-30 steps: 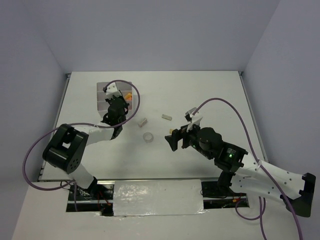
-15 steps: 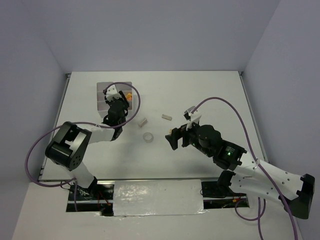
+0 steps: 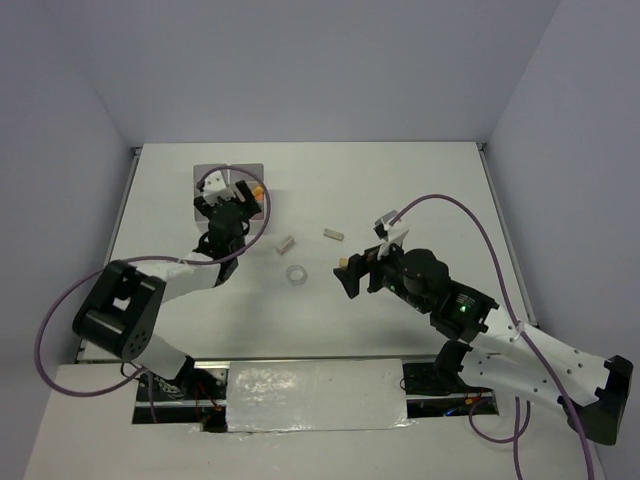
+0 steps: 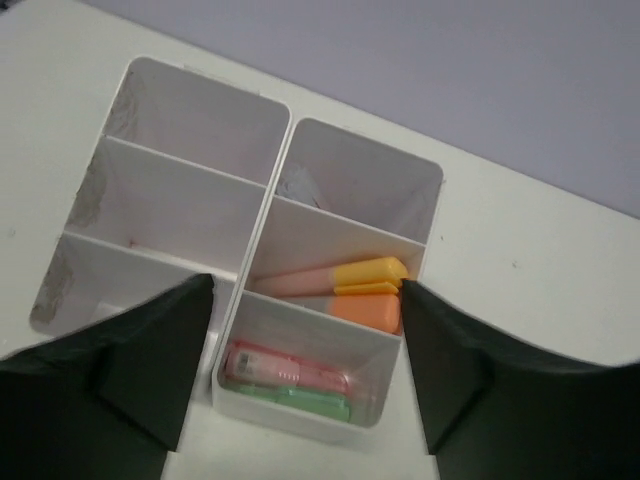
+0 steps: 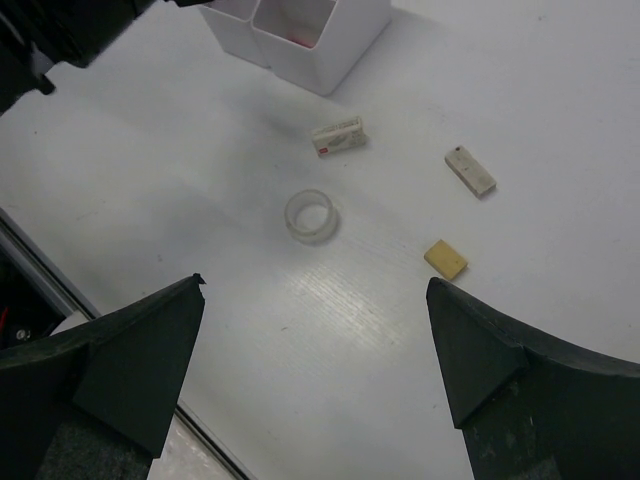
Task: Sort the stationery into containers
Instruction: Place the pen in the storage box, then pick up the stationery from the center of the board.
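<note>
We see the left gripper (image 4: 305, 290) hanging over the white organiser box (image 4: 262, 215), its two fingers spread wide with nothing between them; the box stands at the far left of the table (image 3: 420, 180). From the left wrist view the box shows two columns of three compartments. In the right-hand column of that view, the middle compartment holds the orange markers (image 4: 345, 290) lying on their sides; the compartment nearest the camera holds a pink marker (image 4: 288, 367) with a green marker (image 4: 305, 402) just beside it. Something small and greyish lies in the far compartment of that column, but we cannot tell what it is.

The right gripper (image 5: 315, 290) is over the middle of the table, jaws wide apart and holding nothing. Below it the clear tape ring (image 5: 311, 215) lies flat on the table, well apart from the box. A beige block with a red mark (image 5: 337, 137) lies between the ring and the box; a longer grey block (image 5: 470, 171) lies off to the right in the right wrist view; a small yellow block (image 5: 445, 259) lies near the right-hand finger, not touching it.
</note>
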